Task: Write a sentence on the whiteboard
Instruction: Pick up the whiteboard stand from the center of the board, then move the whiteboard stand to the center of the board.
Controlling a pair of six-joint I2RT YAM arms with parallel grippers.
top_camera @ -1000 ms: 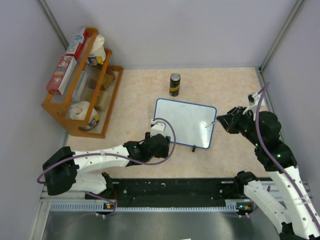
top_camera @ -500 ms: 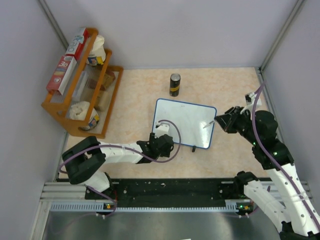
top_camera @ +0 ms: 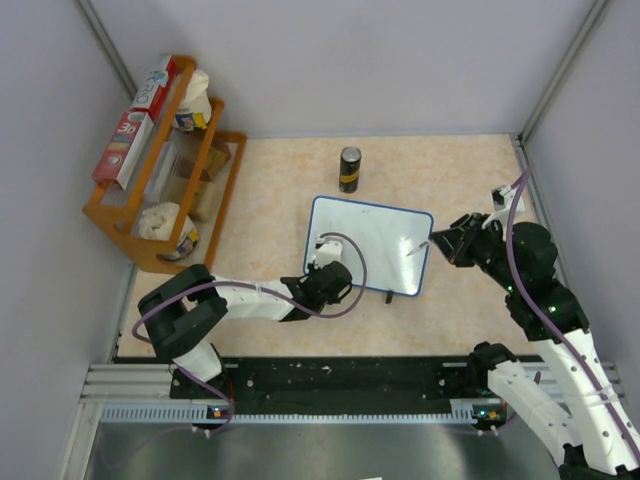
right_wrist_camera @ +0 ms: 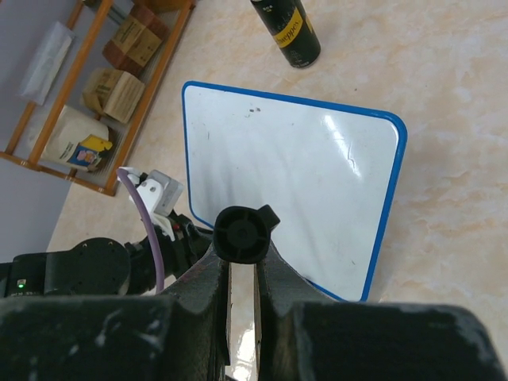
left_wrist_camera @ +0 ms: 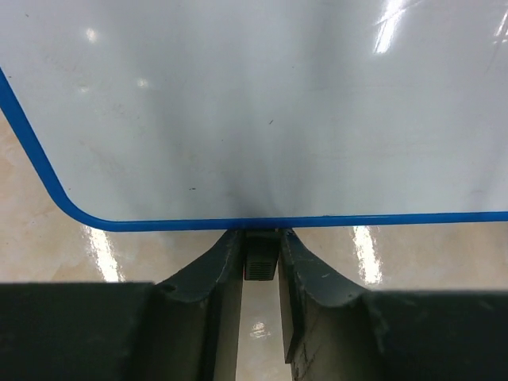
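Whiteboard (top_camera: 372, 245): small white rectangle with a thin blue rim and rounded corners. It lies flat, face up, near the middle of the table (top_camera: 270, 180). Long edges run left to right, skewed slightly so the right end sits nearer the arms. Surface glossy with glare patches, plain white apart from a few tiny dark specks (right_wrist_camera: 254, 109) near the far edge. Two black feet project from the near long edge.

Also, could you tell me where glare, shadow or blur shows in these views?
Left wrist view: glare streaks the top right of the white, blue-rimmed whiteboard, and a dim patch sits above one black foot. Right wrist view: a bright patch near the board's right edge; the dark foreground is soft. Top external view: even, sharp.
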